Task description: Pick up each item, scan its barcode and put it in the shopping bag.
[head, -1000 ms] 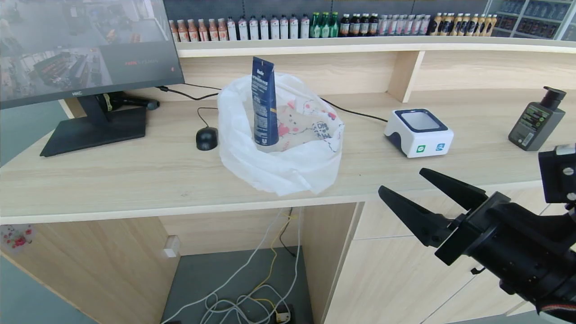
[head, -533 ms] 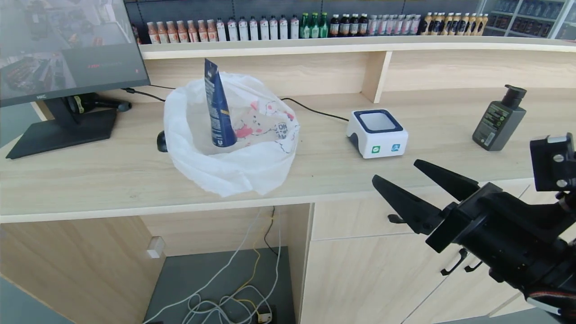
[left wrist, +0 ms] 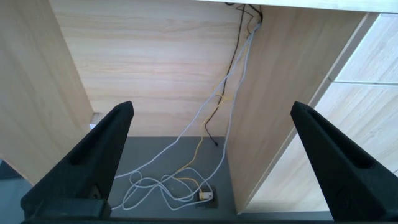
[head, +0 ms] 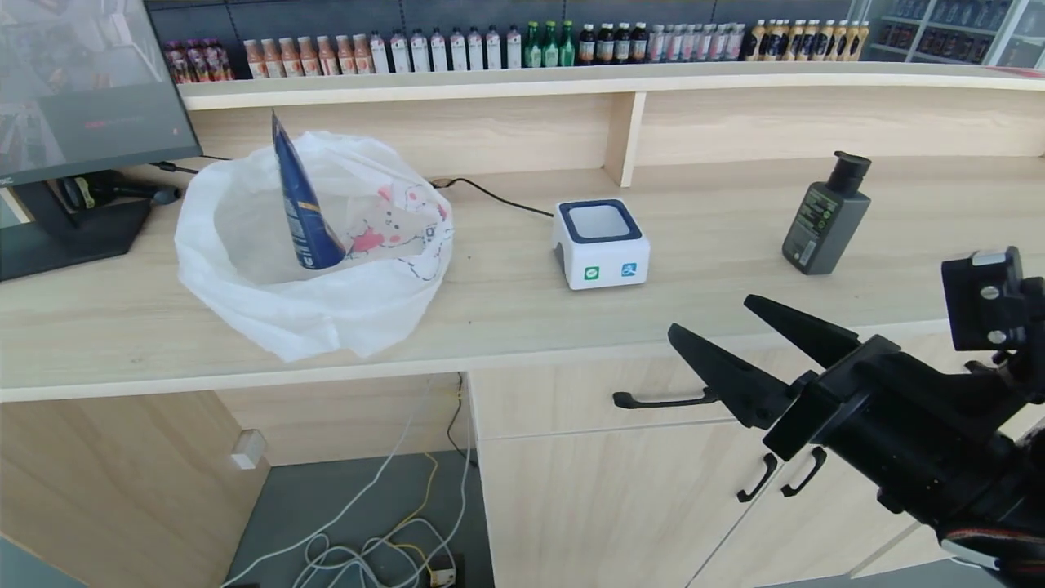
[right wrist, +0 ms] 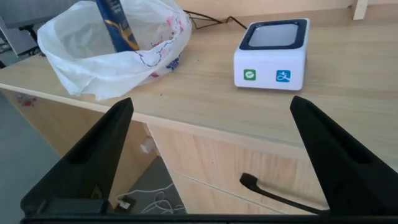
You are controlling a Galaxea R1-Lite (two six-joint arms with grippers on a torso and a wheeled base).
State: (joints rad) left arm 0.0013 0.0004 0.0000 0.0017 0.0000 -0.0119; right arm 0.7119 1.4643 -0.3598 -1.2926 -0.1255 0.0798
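Note:
A white shopping bag [head: 326,306] stands on the wooden counter [head: 506,314] at the left, with a dark blue tube [head: 300,204] upright inside it. The white barcode scanner [head: 600,243] sits mid-counter, and a grey pump bottle [head: 824,216] stands at the right. My right gripper [head: 712,317] hangs open and empty in front of the counter edge, below and right of the scanner. The right wrist view faces the bag [right wrist: 93,56], tube [right wrist: 118,25] and scanner [right wrist: 272,55] past the right gripper [right wrist: 211,102]. My left gripper [left wrist: 211,107] is open, at about counter-top height in front of the open bay.
A monitor [head: 82,82] stands at the far left, and a shelf of bottles [head: 531,45] runs behind the counter. Drawer handles [head: 653,400] are on the cabinet front near my right gripper. Loose cables [left wrist: 180,180] lie on the floor in the open bay.
The head camera has swung to the right, so bag, scanner and bottle sit further left in the picture. My right gripper stays open, but has moved to the right along the counter.

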